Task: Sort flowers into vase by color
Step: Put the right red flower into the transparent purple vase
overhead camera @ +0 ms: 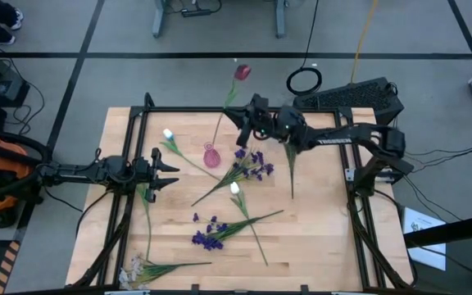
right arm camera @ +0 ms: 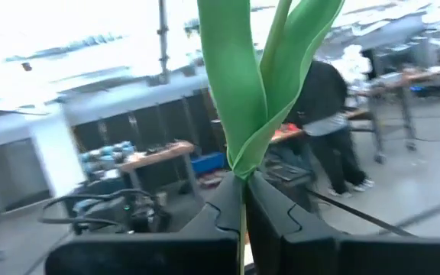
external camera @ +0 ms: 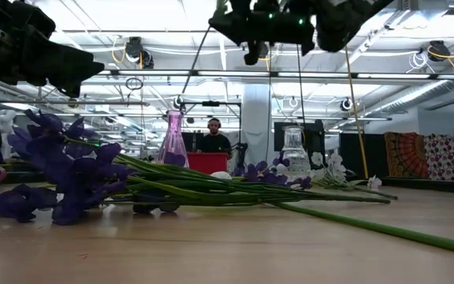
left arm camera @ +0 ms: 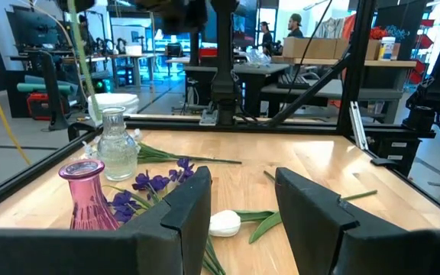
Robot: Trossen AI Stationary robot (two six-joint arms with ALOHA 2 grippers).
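Note:
My right gripper is high over the table's far middle, shut on a dark red tulip. The tulip's thin stem slants down toward the pink vase; whether its lower end is inside the neck does not show. A clear vase stands near the pink one. My left gripper is open, well above the table's left part, touching nothing. White tulips, purple flowers and a white spray lie flat on the wood. My right gripper pinches the red tulip's green stem between its two fingers, just below where the long leaves branch off. The fingers lie across the stem. The flower is lifted clear of the table and tilted, with its blossom toward the far edge and its stem slanting down.
A black frame runs round the wooden table top. One loose green stem lies on the right part. Bare wood shows at the near right. People stand in the room beyond the table.

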